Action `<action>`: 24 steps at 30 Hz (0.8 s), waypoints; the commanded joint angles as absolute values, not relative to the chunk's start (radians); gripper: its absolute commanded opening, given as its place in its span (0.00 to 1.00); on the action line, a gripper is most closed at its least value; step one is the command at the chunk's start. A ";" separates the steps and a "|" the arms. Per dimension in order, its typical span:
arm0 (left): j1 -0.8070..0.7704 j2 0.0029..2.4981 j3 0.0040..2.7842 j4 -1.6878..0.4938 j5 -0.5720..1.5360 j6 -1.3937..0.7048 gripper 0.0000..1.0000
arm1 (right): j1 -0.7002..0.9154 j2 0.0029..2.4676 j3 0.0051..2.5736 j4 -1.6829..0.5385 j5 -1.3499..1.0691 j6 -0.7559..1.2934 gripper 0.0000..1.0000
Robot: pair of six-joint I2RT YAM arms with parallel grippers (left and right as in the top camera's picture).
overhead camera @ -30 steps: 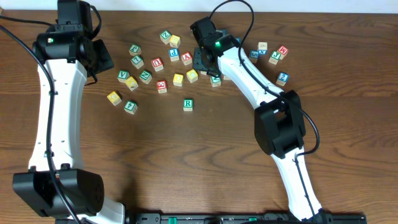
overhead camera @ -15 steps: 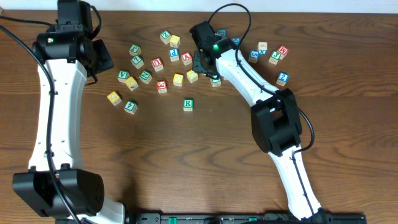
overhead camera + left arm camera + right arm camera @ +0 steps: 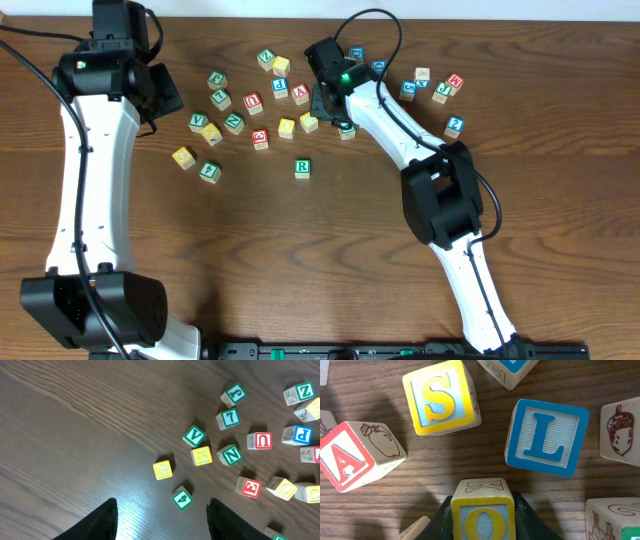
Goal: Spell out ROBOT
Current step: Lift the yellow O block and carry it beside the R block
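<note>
My right gripper [image 3: 482, 525] is shut on a yellow O block [image 3: 483, 515] with an X on its side. In the overhead view this gripper [image 3: 321, 106] sits over the middle of the block cluster and hides the O block. I cannot tell if the block is off the table. A green R block [image 3: 302, 168] stands alone in front of the cluster. My left gripper [image 3: 162, 520] is open and empty above bare wood; in the overhead view it is at the far left [image 3: 160, 92].
Around the O block lie a yellow S [image 3: 441, 397], a blue L [image 3: 546, 436] and a red A [image 3: 355, 457]. Several more letter blocks lie left [image 3: 210, 132] and right [image 3: 442, 92] of the cluster. The table [image 3: 300, 260] is dark wood.
My right arm has come down slightly over the cluster. The left arm and the R block have not moved.
</note>
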State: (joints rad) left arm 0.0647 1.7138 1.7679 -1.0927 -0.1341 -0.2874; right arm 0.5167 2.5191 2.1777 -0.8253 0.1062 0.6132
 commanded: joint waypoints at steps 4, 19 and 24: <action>0.067 1.724 1.775 -1.095 -0.147 -0.282 0.56 | 0.524 2.495 2.192 -0.833 0.121 0.553 0.18; 0.067 1.724 1.775 -1.095 -0.147 -0.282 0.57 | 0.525 2.203 2.192 -1.053 0.113 0.481 0.16; 0.067 1.724 1.775 -1.095 -0.147 -0.282 0.57 | 0.527 2.179 2.190 -1.190 0.037 0.481 0.11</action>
